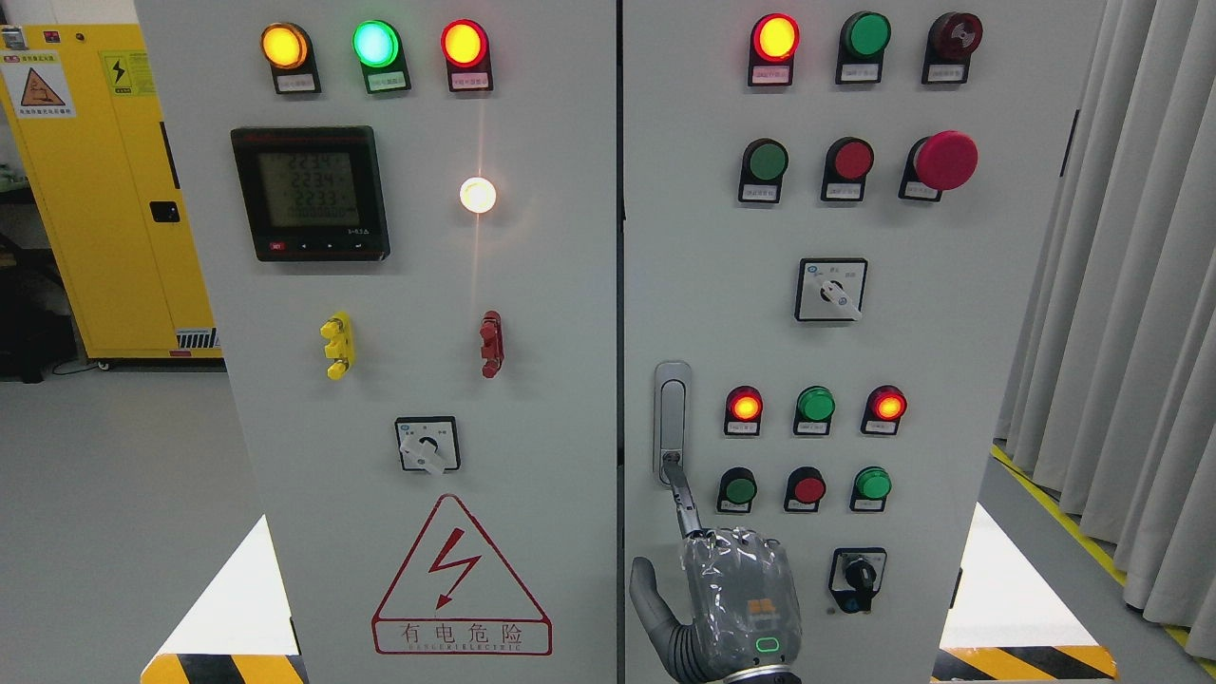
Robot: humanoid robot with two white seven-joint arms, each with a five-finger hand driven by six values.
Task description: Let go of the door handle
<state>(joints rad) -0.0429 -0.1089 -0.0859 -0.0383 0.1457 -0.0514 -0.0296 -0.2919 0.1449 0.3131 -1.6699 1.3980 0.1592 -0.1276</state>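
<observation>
Your right hand [736, 598] comes up from the bottom edge right of the middle, back toward the camera, with one finger stretched straight up so that its tip touches the lower end of the door handle [672, 421]; the thumb sticks out to its left and the other fingers are folded out of sight behind the back of the hand, so it grips nothing. The handle is a slim upright silver latch directly above the hand, at the left edge of the right cabinet door [950, 313], just beside the seam with the left door. To let go cleanly, judge the contact first: only the fingertip seems to rest on the latch, so draw it straight back toward yourself rather than sliding down or sideways, which could drag the latch or knock the small buttons [808, 488] just right of the finger. Keep the wrist level, and clear the rotary selector switch [860, 575] close by on the hand's right. The left hand is not in view. Readable writing is sparse: the warning triangle [462, 578] to the hand's left carries "有电危险" with a line of small Latin capitals below it that blurs, and the digital meter [310, 193] far up and left shows rows of digits, roughly 223-something. The tags under the indicator lamps are too small to read.
</observation>
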